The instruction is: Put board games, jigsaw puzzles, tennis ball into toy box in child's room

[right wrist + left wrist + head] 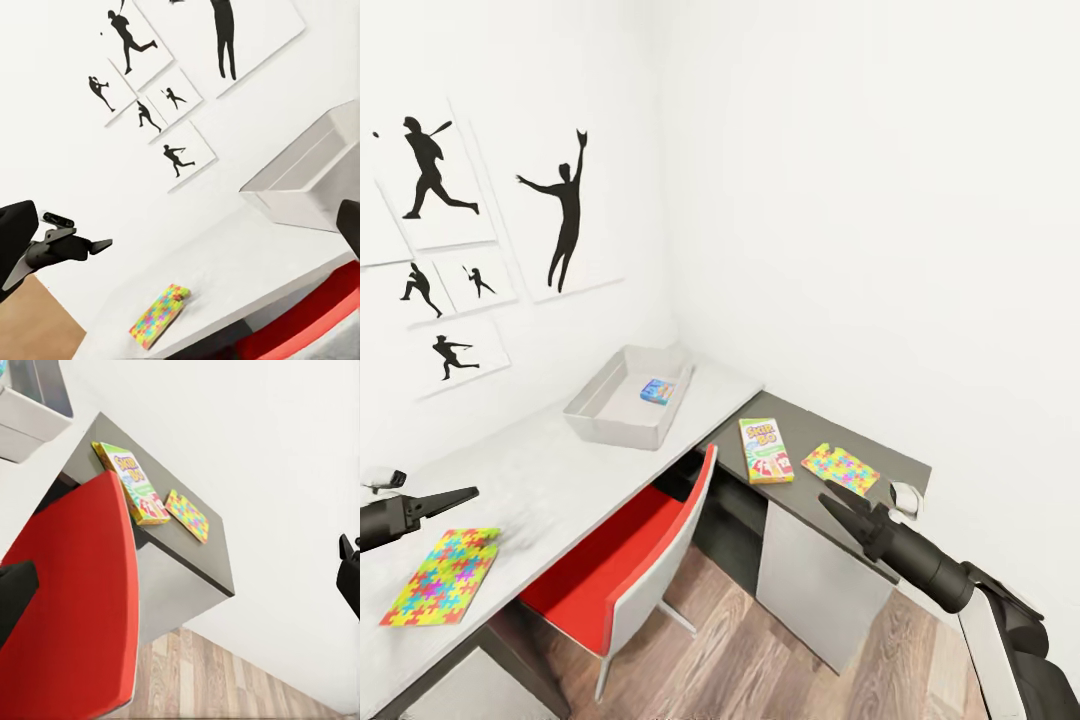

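Observation:
The light-grey toy box point(622, 402) sits at the far corner of the pale table point(560, 470) with a blue board game point(657, 391) inside it. On the lower dark section lie the Skip-Bo board game point(766, 450) and a jigsaw puzzle point(840, 468). A second jigsaw puzzle point(442, 575) lies on the pale top at near left. My left gripper point(460, 495) hovers open in the air, pointing past that puzzle. My right gripper point(837, 498) hangs open in the air, well short of the dark section and the first puzzle. Neither holds anything. The tennis ball and the bed are out of view.
A red chair point(625, 560) is pushed partly under the table between the two arms. White walls close the corner, the left one hung with black baseball silhouettes point(565, 215). Wood floor point(760, 660) lies below, in front of the dark section's white panel point(810, 585).

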Robot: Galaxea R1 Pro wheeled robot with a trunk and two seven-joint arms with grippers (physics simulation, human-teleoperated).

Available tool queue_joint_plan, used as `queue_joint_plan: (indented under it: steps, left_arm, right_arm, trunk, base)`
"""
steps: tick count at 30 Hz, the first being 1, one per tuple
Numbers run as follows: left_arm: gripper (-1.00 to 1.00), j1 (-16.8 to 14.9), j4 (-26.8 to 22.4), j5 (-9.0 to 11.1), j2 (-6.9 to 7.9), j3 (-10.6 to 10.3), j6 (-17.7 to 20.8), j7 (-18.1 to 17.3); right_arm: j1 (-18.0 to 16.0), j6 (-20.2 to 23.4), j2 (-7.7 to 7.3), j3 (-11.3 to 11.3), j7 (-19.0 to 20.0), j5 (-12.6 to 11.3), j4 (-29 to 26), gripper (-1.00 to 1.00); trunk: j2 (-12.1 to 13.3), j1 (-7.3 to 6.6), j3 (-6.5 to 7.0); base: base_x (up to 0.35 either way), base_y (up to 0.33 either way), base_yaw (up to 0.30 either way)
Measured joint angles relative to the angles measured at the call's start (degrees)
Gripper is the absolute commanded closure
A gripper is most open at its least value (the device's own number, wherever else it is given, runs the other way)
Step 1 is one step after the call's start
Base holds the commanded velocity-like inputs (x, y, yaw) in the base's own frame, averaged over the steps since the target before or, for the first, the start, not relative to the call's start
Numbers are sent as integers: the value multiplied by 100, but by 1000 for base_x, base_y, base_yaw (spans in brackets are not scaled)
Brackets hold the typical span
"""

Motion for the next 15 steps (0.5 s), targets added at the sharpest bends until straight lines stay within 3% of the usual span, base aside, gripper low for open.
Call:
queue_joint_plan:
  steps: [9, 15]
  left_arm:
    - [-100, 1, 0, 2, 2, 7, 1, 0]
    - [-100, 2, -1, 3, 3, 8, 1, 0]
  right_arm:
    - [0, 0, 4, 5, -8, 1, 0, -100]
    - [0, 0, 0, 3, -13, 5, 1, -100]
  trunk:
    - [0, 1, 82]
    - [1, 0, 130]
  base:
    - [-272, 10, -154]
    - [-288, 98, -117]
